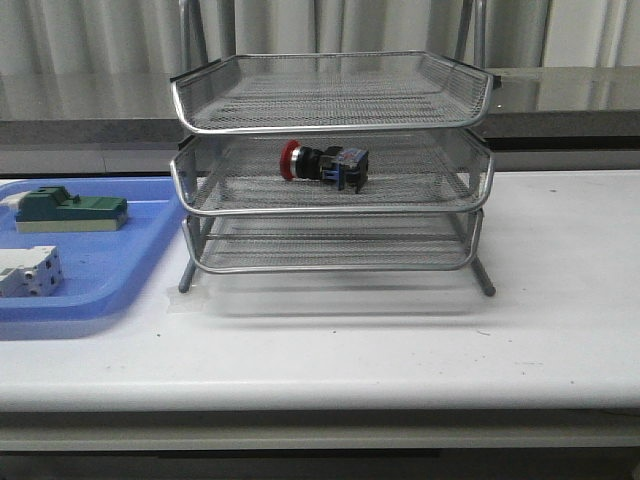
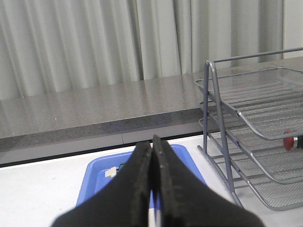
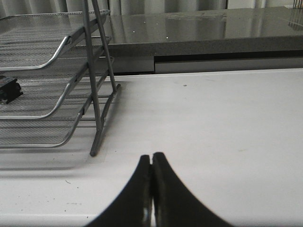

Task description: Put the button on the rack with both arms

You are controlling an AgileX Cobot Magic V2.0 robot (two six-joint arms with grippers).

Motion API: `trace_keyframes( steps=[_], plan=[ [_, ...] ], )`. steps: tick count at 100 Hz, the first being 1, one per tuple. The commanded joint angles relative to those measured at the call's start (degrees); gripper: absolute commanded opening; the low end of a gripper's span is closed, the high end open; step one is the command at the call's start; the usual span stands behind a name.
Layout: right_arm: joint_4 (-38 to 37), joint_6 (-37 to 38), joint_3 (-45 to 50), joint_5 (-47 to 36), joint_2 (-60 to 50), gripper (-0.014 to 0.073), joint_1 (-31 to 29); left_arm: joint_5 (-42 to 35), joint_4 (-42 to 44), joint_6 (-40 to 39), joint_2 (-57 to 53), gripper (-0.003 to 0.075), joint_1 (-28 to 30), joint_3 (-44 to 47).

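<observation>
We find the button (image 1: 324, 164) lying on its side in the middle tier of the rack (image 1: 331, 160), red cap toward the left arm's side, blue block toward the right. It rests on the mesh, free of either tool, so we judge the placing itself done and the step in hand to be standing clear.

The left tool (image 2: 152, 189) has its fingers pressed together on nothing. The rack stands off to its right and ahead, and the blue tray (image 2: 97, 176) lies just beyond its tips. The right tool (image 3: 152, 191) is likewise closed and empty, over bare desk (image 3: 227, 127), with the rack's leg (image 3: 102, 123) ahead and to its left.

To finish well, we would keep both tools shut and draw them back along their own lines, away from the rack's legs and wire rims. A knock to a leg could shake the sliding tiers and set the button rolling on its round collar. The green block (image 1: 70, 209) and white block (image 1: 28, 271) in the tray need no touching.
</observation>
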Motion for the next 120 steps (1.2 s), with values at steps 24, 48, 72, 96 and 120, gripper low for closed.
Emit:
trace_keyframes(
  steps=[24,48,72,96,120],
  plan=[
    [-0.38,0.00,-0.85,-4.66,-1.27,-0.0060,0.02,-4.53,-0.34,-0.66,0.50,-0.0020,0.03,-1.52],
    [-0.38,0.00,-0.85,-4.66,-1.27,-0.0060,0.02,-4.54,13.85,-12.78,0.50,-0.0020,0.03,-0.70],
    [-0.38,0.00,-0.85,-4.66,-1.27,-0.0060,0.02,-8.12,20.97,-23.20,0.50,-0.0020,0.03,4.56],
    [-0.38,0.00,-0.85,-4.66,-1.27,-0.0060,0.02,-8.97,24.49,-29.09,-1.70,-0.0020,0.03,10.29],
    [-0.38,0.00,-0.85,-4.66,-1.27,-0.0060,0.02,-8.92,25.24,-31.21,-5.38,-0.0020,2.70,13.44]
  ],
)
